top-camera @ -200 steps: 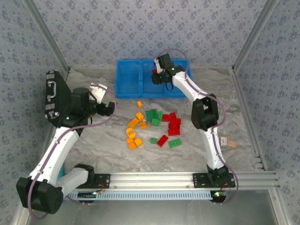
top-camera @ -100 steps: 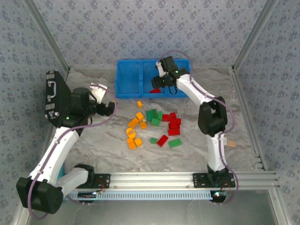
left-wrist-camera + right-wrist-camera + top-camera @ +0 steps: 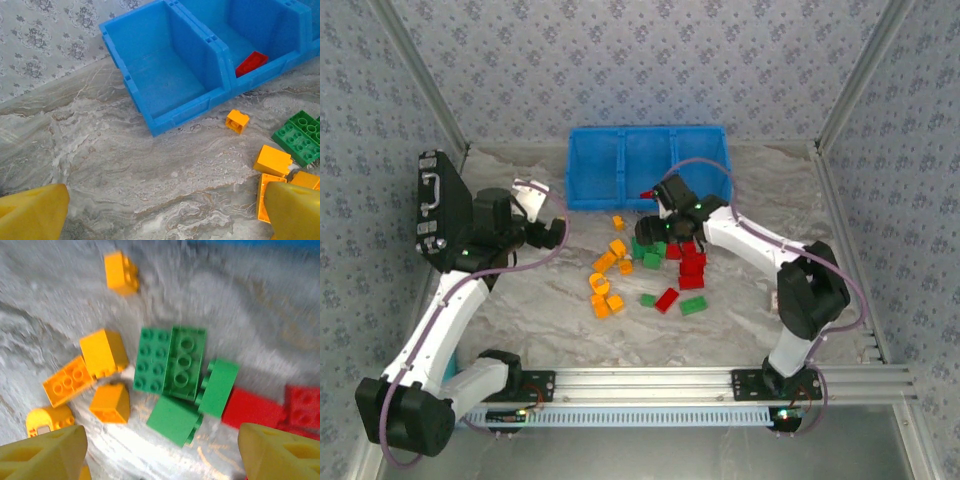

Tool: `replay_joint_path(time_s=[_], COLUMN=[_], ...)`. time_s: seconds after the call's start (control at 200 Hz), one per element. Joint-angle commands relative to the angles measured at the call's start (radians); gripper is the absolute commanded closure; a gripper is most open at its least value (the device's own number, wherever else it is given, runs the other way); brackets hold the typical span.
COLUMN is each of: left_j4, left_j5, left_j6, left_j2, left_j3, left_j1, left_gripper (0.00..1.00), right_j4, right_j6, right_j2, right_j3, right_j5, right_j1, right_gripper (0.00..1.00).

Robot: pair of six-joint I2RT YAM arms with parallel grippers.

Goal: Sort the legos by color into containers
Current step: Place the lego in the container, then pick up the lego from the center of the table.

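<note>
Right gripper (image 3: 162,452) (jaws apart), over legos (image 3: 185,362) — empty

Black case (image 3: 428,200) with metal handle stands at left edge of marbled table (image 3: 520,320). Patterned walls (image 3: 620,60) behind; aluminium rail (image 3: 650,380) along near edge.

The table (image 3: 520,320) has a grey-white marbled top. At its far edge, around the middle, stands a long blue three-compartment bin (image 3: 595,198). On the near side of the bin, about mid-table, the legos (image 3: 666,299) lie loose. The orange-yellow bricks (image 3: 605,285) are on the left of the cluster, the green bricks (image 3: 692,305) are mostly central, and the red bricks (image 3: 692,268) are on the right. A single orange-yellow brick (image 3: 617,222) lies apart, close to the bin's near wall. A black case (image 3: 432,205) with a metal handle stands at the left edge.
</note>
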Motion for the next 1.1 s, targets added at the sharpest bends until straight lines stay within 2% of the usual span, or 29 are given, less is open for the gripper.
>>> replay_joint_path(time_s=[0.0,0.265,0.36,0.6,1.095], left_j4=[0.017,0.016,0.016,0.012,0.007], left_j5=[0.006,-0.007,-0.014,-0.017,-0.02], left_j6=[-0.004,0.006,0.009,0.013,0.016], left_j2=[-0.016,-0.046,-0.051,-0.043,-0.03], left_j3=[-0.002,-0.015,-0.018,-0.015,-0.011], left_j1=[0.004,0.004,0.004,0.004,0.005], left_gripper=[0.0,0.0,0.0,0.0,0.0], right_j4=[0.012,-0.04,-0.08,-0.062,-0.081], right_j6=[0.1,0.093,0.093,0.101,0.059], right_j2=[0.024,0.15,0.176,0.214,0.237], right_j3=[-0.013,0.024,0.027,0.012,0.038], right_j5=[-0.002,0.025,0.076,0.103,0.13], right_j1=[0.04,0.073,0.084,0.088,0.081], right_gripper=[0.19,0.23,0.23,0.27,0.57])
